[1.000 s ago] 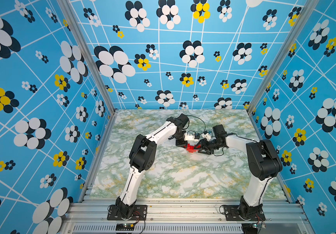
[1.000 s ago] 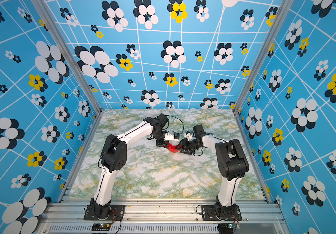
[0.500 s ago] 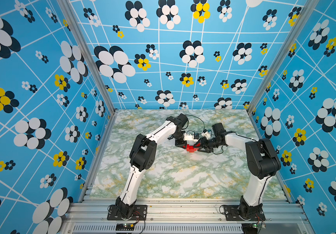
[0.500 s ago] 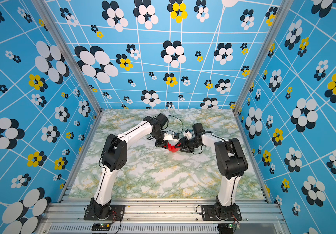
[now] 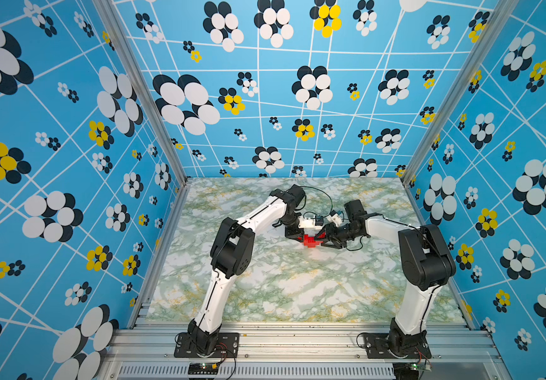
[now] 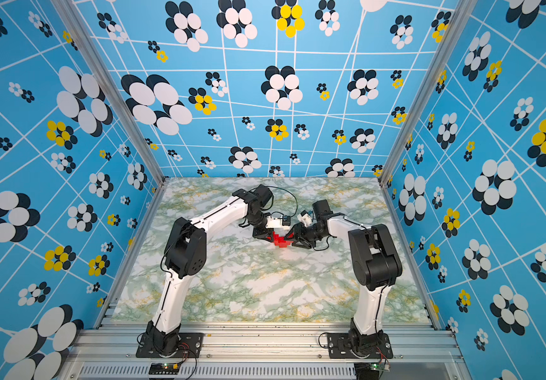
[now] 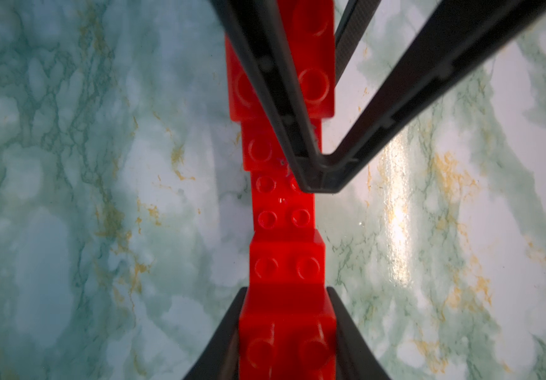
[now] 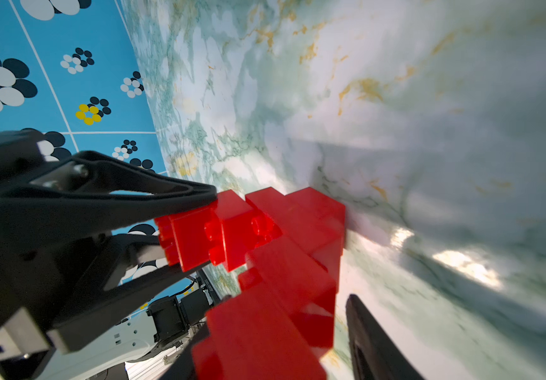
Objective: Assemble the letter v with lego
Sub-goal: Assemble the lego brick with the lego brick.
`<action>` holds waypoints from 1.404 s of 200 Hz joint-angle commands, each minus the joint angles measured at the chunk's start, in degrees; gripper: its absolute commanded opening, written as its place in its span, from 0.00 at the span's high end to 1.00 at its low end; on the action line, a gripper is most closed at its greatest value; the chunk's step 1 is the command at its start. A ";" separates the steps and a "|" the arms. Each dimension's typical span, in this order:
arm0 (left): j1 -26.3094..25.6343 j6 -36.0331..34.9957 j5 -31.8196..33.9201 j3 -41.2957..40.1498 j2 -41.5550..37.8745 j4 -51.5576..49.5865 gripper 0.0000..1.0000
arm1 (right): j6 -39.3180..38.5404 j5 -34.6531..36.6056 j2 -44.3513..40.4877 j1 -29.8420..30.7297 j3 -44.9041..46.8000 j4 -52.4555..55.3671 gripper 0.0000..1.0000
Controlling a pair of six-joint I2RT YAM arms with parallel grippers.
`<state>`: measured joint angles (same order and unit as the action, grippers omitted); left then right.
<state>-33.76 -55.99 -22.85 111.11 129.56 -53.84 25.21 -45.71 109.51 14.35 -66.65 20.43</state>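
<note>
The letter v [image 5: 311, 239] stands in the far half of the tabletop [image 5: 297, 296], near the tabletop's midline. Its point faces down toward the marbled surface and both stepped arms rise. It looks fully built. The glossy red lego bricks are hard-edged and blocky, with round studs [image 7: 300, 217] in pairs on each step, stacked as two staircases off a longer bottom brick.

The left gripper [image 7: 286, 291] pinches the top brick of one arm, a black finger flat against each side wall. The right gripper [image 6: 289, 240] straddles the top of the opposite arm. One of its fingers sits just beside the brick with a sliver of tabletop showing between them. The other is partly hidden behind red plastic, but the gripper only brackets the arm and does not clamp it.

By my judgement the piece is light and rigid, but slick and jointed. Each step seems to overlap by a single row of studs, so an arm would probably peel off under a twist or sideways pull. The safest hold is on flat opposite side walls, low near the point, with any seating push going straight down along the studs. The polished tabletop offers little friction, so the piece may skate if nudged.
</note>
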 commanded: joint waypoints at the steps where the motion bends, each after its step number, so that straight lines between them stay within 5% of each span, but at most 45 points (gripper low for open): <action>1: -0.08 1.09 -1.12 -2.71 0.00 0.51 1.00 | -1.11 0.27 1.32 0.40 -1.00 1.82 0.44; 97: -0.08 2.75 -1.64 -7.91 -3.17 6.34 1.00 | -1.47 0.25 1.91 0.24 -1.02 1.68 0.47; 281: -0.18 0.26 1.56 -1.53 0.75 -1.57 1.00 | -2.08 0.09 2.52 -0.20 -1.12 2.08 0.48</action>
<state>-33.76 -54.68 -22.96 108.05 127.83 -50.92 24.38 -45.56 110.87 14.33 -66.81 21.06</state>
